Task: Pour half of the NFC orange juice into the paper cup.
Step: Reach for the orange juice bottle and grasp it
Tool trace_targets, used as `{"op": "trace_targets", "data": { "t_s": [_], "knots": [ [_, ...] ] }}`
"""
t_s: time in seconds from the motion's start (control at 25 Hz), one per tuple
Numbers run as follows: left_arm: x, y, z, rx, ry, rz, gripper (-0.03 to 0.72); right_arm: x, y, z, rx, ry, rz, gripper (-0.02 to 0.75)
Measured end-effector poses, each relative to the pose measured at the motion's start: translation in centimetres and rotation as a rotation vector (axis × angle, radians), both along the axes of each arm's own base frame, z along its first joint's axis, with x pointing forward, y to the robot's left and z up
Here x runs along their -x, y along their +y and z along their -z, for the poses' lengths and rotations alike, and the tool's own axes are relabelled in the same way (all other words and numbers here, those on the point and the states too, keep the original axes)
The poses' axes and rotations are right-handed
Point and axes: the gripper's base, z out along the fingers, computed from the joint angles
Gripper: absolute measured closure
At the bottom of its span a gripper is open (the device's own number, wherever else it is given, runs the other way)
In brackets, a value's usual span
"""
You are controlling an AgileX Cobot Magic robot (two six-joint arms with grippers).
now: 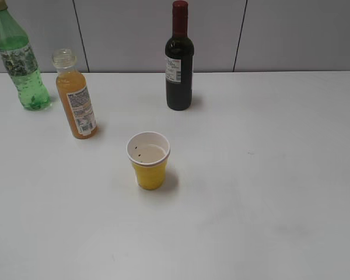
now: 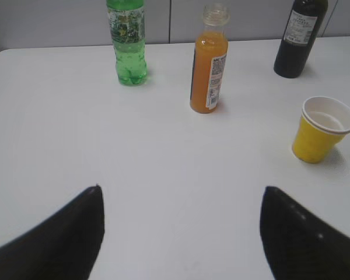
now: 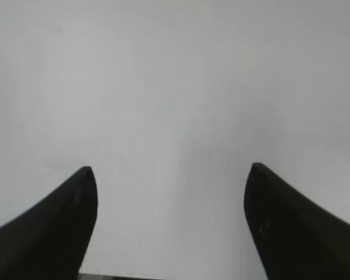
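The NFC orange juice (image 1: 76, 105) stands upright at the left of the white table, uncapped, with its white label facing right; it also shows in the left wrist view (image 2: 209, 70). The yellow paper cup (image 1: 149, 162) stands upright near the middle, in front of the bottles, and shows at the right of the left wrist view (image 2: 321, 131). My left gripper (image 2: 181, 195) is open and empty, well short of the juice bottle. My right gripper (image 3: 172, 175) is open and empty over bare table. Neither gripper shows in the exterior view.
A taller green bottle (image 1: 20, 61) stands at the back left, left of the juice, and shows in the left wrist view (image 2: 127, 41). A dark wine bottle (image 1: 179, 61) stands at the back, behind the cup. A grey panelled wall (image 1: 280, 35) runs behind the table.
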Motion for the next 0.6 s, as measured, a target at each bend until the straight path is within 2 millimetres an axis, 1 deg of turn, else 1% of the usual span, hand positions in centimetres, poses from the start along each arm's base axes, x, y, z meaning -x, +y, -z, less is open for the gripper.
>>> {"op": "trace_targets", "data": {
  "t_s": [0.12, 0.28, 0.4, 0.6],
  "knots": [
    [0.0, 0.0, 0.0, 0.000, 0.000, 0.000, 0.073, 3.9, -0.3, -0.2, -0.004, -0.050, 0.000, 0.144],
    [0.0, 0.0, 0.0, 0.000, 0.000, 0.000, 0.087, 8.6, -0.7, 0.4, -0.009, -0.116, 0.000, 0.144],
    [0.0, 0.0, 0.0, 0.000, 0.000, 0.000, 0.095, 12.2, -0.9, 0.7, -0.015, -0.199, 0.001, 0.144],
    [0.0, 0.0, 0.0, -0.001, 0.000, 0.000, 0.096, 16.9, -1.3, 1.7, -0.024, -0.318, 0.001, 0.144]
  ]
}}
